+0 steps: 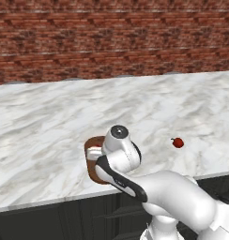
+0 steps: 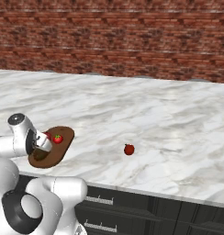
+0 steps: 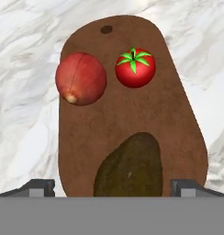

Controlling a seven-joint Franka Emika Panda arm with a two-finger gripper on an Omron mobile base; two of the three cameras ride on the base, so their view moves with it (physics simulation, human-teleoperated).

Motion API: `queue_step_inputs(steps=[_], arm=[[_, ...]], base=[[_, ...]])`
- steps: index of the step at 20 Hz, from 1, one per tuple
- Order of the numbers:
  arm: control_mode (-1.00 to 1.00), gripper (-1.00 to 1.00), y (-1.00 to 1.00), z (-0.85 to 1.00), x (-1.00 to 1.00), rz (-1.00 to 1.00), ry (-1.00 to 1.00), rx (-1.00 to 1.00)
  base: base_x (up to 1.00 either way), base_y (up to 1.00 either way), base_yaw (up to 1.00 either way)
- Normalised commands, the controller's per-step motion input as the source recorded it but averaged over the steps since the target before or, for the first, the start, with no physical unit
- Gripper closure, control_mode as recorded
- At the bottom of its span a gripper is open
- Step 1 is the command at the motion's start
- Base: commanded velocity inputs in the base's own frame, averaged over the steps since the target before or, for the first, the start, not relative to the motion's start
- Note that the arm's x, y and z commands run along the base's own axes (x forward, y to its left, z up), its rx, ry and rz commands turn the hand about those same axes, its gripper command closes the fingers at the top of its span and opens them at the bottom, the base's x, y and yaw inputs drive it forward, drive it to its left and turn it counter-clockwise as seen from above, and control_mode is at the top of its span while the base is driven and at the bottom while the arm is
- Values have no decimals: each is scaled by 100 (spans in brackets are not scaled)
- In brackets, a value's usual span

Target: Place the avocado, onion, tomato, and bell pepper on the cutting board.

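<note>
The gripper [image 3: 112,187] is hovering with its fingers spread wide and holding nothing, directly above the avocado [image 3: 128,167], which is lying on the cutting board [image 3: 146,114] with the onion [image 3: 81,78] and tomato [image 3: 135,68]. The bell pepper [image 2: 129,149] is sitting well apart on the counter [image 2: 178,137]. Lifting carelessly risks nudging the avocado, and the round items may roll off; no writing or labels are showing.

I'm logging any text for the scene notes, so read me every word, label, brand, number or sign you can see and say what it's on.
None: no words, labels, brands, numbers or signs can be read.
The cutting board, onion, tomato, avocado, bell pepper, marble counter and brick wall carry no lettering.
</note>
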Motion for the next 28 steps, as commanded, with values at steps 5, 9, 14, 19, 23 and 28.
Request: queue_step_inputs(steps=[5, 9, 14, 19, 23, 28], arm=[[-100, -100, 0, 4, 23, 0, 0, 0], [-100, -100, 0, 27, 9, 0, -2, 0], [-100, -100, -11, 55, 0, 0, -9, 0], [-100, -100, -42, 47, 0, 0, -8, 0], [-100, -100, -64, 41, 0, 0, -9, -1], [-100, -100, -73, 38, 0, 0, -12, -2]], base=[[0, 0, 0], [0, 0, 0], [0, 0, 0], [0, 0, 0], [0, 0, 0], [0, 0, 0]])
